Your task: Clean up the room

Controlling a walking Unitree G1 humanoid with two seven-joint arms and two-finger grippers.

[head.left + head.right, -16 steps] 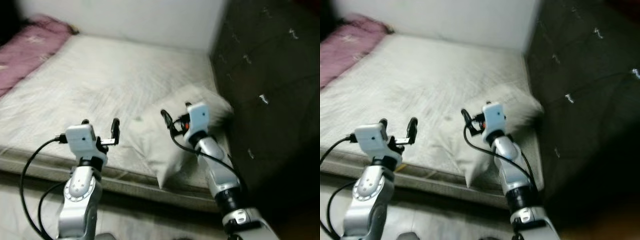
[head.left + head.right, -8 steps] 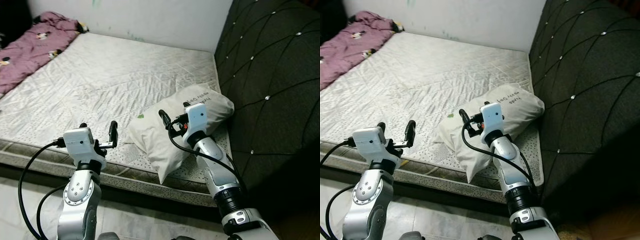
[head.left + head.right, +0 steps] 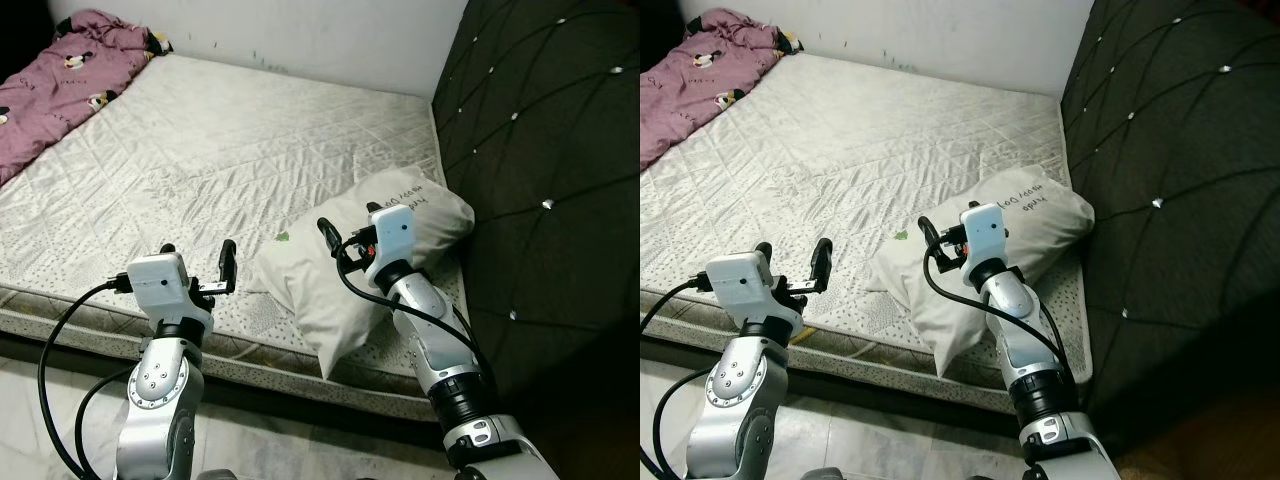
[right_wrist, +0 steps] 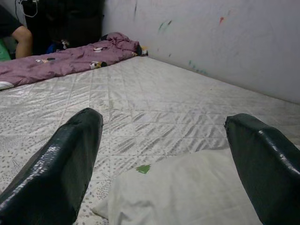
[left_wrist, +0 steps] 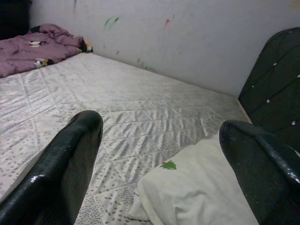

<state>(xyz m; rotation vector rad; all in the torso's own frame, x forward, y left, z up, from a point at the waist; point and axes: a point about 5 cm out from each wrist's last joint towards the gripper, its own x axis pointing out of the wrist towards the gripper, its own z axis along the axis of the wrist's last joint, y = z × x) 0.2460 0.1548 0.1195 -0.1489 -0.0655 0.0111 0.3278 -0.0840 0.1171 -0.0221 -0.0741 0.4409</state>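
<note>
Bare mattress (image 3: 200, 150) left; headboard (image 3: 540, 150) blocks right.

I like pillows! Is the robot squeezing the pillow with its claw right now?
No, the right gripper hangs open above the white pillow.

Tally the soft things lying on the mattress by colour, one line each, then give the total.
White pillow: 1
Purple blanket: 1
Total: 2
</note>
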